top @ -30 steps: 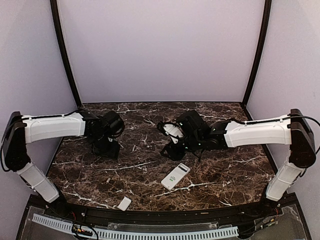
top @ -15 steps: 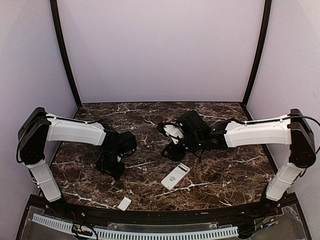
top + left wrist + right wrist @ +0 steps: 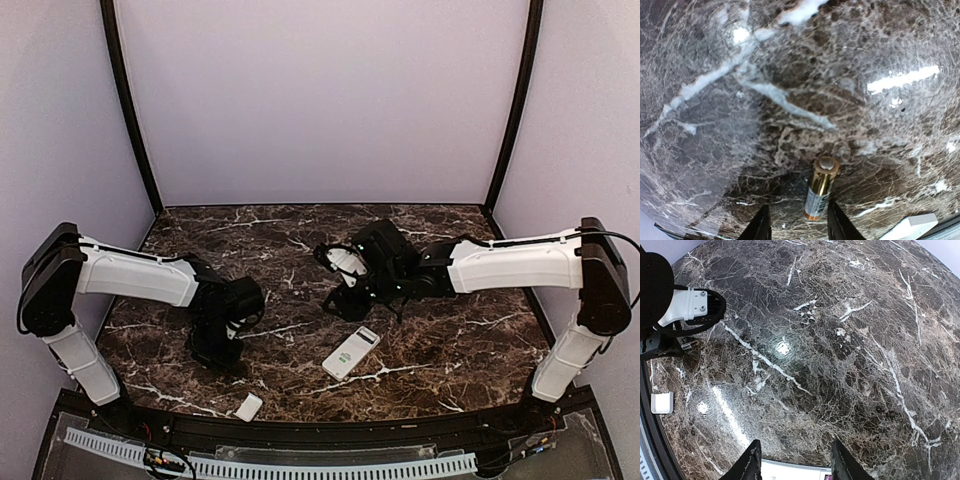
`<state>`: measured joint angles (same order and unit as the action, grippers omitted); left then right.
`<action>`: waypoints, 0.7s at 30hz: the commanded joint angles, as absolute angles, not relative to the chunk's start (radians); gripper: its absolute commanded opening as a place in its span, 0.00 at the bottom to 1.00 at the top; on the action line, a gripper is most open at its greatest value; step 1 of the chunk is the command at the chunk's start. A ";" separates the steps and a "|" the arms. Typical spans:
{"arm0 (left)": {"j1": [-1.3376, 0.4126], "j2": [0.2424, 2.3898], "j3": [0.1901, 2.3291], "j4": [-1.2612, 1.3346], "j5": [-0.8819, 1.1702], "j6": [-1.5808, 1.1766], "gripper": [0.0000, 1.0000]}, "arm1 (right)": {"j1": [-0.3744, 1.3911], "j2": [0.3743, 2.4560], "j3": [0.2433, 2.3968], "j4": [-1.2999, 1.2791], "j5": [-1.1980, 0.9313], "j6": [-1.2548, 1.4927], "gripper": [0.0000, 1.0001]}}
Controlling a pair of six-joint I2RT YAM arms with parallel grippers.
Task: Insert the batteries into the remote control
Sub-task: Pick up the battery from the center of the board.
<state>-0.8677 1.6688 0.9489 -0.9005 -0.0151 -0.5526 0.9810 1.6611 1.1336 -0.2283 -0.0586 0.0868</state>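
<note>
Battery [image 3: 819, 189] flat, long axis away from left claw [image 3: 798, 226] (gold cap farthest).

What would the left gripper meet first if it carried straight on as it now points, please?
Most likely the battery lying between the fingers of the left gripper, then the table; depth is hard to judge.

The left arm [image 3: 135, 275] is stretched toward lower-left centre, left fingers [image 3: 761, 229] pointed down and parted — the right arm [image 3: 510, 262] is extended mid-frame, right fingers [image 3: 751, 462] likewise parted.
</note>
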 commanded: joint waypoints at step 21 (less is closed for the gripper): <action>-0.978 1.715 1.003 -0.812 -0.082 -0.407 0.00 | 0.960 1.636 1.175 -0.286 -0.023 0.109 0.45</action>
